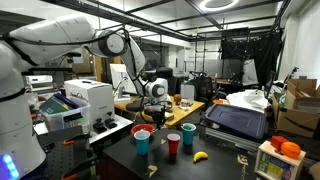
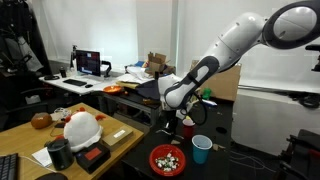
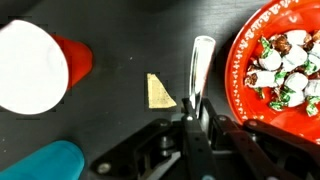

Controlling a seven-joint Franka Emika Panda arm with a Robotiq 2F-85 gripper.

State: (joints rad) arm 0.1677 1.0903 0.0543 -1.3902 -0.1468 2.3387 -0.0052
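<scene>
In an exterior view you have a round white ceiling light [image 1: 215,4] upper right; in an exterior view, a plain white wall [image 2: 110,25] top centre and a light wooden desk [image 2: 25,140] lower left.

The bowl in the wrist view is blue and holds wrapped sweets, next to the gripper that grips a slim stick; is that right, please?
Not quite: in the wrist view the bowl is red, not blue. It holds wrapped sweets, next to the gripper gripping a slim stick.
</scene>
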